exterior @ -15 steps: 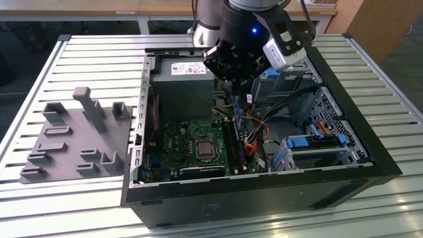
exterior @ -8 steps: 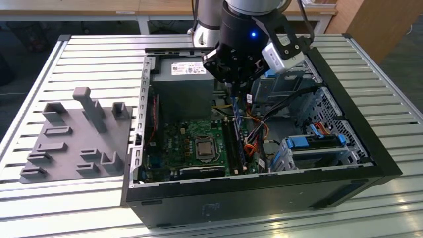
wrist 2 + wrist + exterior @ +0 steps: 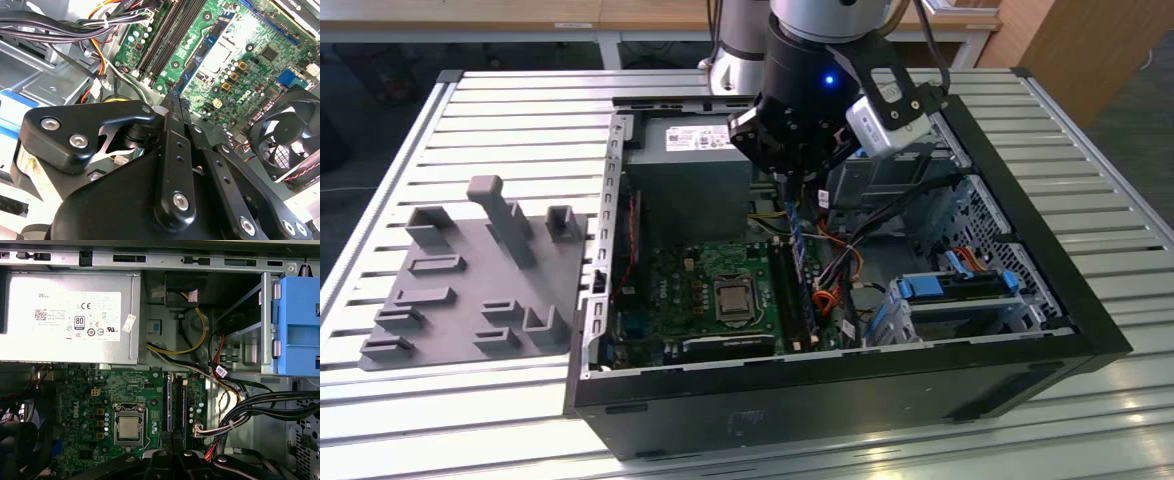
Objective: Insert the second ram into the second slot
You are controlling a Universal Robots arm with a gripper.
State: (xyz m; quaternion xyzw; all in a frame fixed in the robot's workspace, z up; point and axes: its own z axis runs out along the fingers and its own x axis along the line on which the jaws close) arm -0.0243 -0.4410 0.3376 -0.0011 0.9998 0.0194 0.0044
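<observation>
The black metal fingers of the gripper are pressed together on one end of the second ram, a thin, flat, long blue circuit-board stick with small dark chips, which reaches out from the fingertips toward the green motherboard. In the exterior view the gripper hangs inside the open black computer case, and the second ram points down at the long black memory slots beside the square silver processor. In the first wrist view the stick's blue edge lies in line with those slots; whether it touches one I cannot tell. The grey metal power supply box sits beyond the board and a light-blue plastic drive bay off to the side. A grey plastic fixture rests on the slatted metal table at the exterior view's left
</observation>
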